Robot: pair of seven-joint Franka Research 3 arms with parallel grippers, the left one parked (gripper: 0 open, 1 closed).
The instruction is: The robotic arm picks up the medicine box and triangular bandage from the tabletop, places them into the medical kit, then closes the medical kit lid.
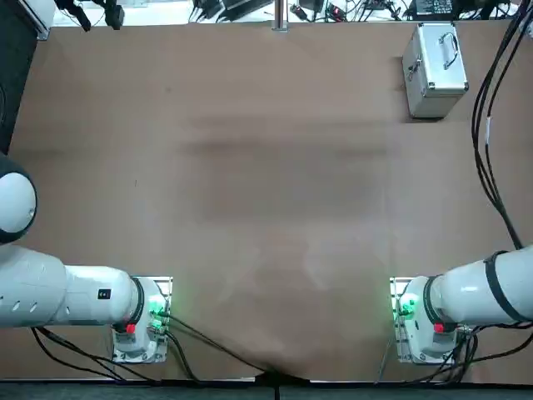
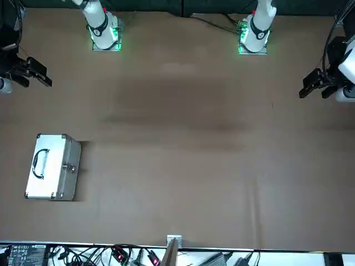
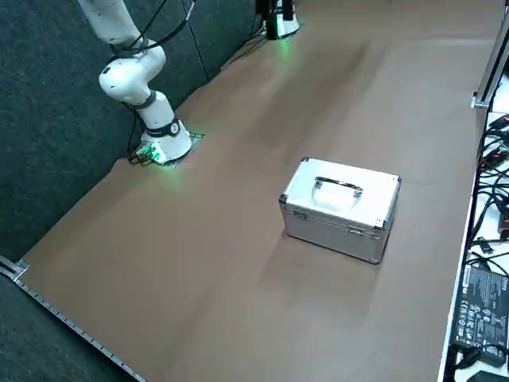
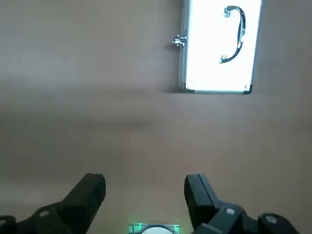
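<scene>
Nearest the bases, the robotic arm (image 1: 487,292) rose off its green-lit mount at the table's (image 2: 183,166) near edge. Its right gripper (image 4: 145,195) hung high above bare brown tabletop, fingers (image 4: 87,192) spread apart and holding nothing. Well beyond it, toward the far right corner, the medical kit (image 3: 340,208) stood with its lid (image 1: 440,52) apparently shut, handle (image 2: 40,164) lying flat on top and latches on the side.
</scene>
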